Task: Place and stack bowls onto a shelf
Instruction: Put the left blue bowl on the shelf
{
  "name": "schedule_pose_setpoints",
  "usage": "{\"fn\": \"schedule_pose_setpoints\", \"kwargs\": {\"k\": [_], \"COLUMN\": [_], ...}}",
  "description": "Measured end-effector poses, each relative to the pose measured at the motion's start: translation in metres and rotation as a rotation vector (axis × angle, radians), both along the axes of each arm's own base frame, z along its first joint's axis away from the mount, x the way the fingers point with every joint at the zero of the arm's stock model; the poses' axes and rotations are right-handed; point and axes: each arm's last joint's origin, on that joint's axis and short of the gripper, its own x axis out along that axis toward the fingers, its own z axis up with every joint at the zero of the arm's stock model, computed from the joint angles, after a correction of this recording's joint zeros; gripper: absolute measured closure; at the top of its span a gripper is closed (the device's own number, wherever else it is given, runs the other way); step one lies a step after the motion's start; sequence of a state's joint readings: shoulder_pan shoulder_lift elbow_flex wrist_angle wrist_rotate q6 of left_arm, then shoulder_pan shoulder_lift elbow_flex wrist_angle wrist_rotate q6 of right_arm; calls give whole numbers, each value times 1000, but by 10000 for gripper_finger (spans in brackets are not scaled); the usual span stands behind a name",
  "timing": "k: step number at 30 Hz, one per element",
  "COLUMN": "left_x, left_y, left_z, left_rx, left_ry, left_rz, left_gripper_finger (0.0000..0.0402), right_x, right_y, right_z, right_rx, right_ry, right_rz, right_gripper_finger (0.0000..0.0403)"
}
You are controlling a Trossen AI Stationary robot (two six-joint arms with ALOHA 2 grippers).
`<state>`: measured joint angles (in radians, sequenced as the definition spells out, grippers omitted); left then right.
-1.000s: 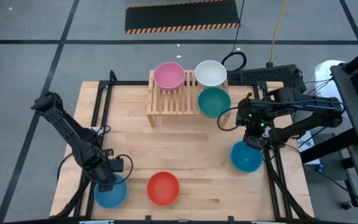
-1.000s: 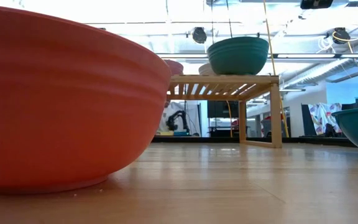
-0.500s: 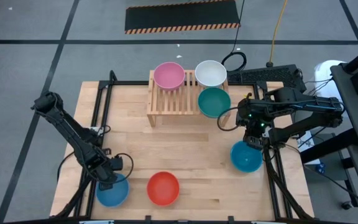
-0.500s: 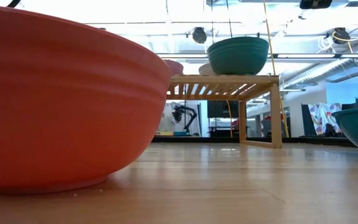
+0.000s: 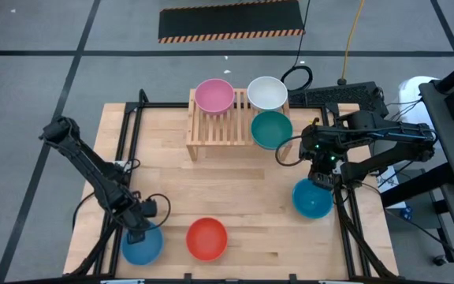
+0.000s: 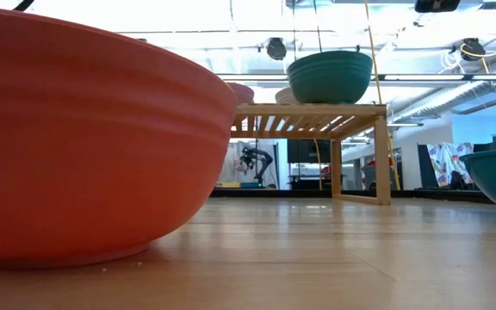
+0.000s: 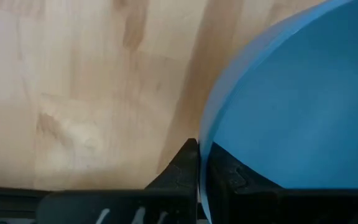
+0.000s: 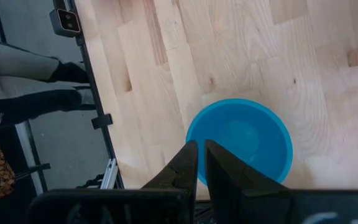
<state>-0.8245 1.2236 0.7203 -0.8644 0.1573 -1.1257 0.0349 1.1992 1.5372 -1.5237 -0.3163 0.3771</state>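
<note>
A blue bowl sits on the table near the front left corner, and my left gripper is shut on its far rim. A red bowl stands to its right on the table. The light-wood shelf at the back carries a pink bowl, a white bowl and a teal-green bowl. Another blue bowl rests on the table at the right. My right gripper hangs high above it, shut, holding nothing. My left gripper pinches the blue bowl's rim at its far side, one finger outside the wall and the other inside the bowl. The fingers come steeply from above, pointing down. The bowl stands upright with its base on the table.
Black frame rails run along the table's left and right edges. Bare tabletop lies between the shelf and the front bowls. In the low view the red bowl fills the left and the shelf stands behind it.
My left gripper has stayed over the blue bowl's far rim, rolled a little about its wrist and shut on the rim. The bowl has kept its place on the table.
</note>
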Motion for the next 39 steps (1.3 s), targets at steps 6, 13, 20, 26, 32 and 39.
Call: {"fn": "schedule_pose_setpoints", "kwargs": {"k": [6, 13, 20, 26, 32, 39], "left_x": [14, 30, 37, 48, 68, 104], "left_y": [-2, 18, 56, 93, 127, 161], "left_z": [23, 75, 138, 184, 204, 203], "left_rx": [-65, -26, 80, 122, 176, 192], "left_ry": [-49, -112, -153, -285, -349, -319], "left_rz": [-25, -10, 31, 144, 234, 222], "left_gripper_finger": [392, 392, 392, 392, 392, 392], "right_x": [0, 0, 0, 0, 1, 1], "right_y": [0, 0, 0, 0, 0, 0], "right_z": [0, 0, 0, 0, 0, 0], "right_rx": [-1, -8, -15, -16, -25, -25], "right_ry": [-7, -14, -21, -22, -33, -34], "right_rz": [3, 26, 44, 45, 70, 70], "right_gripper_finger": [378, 378, 378, 378, 378, 378]}}
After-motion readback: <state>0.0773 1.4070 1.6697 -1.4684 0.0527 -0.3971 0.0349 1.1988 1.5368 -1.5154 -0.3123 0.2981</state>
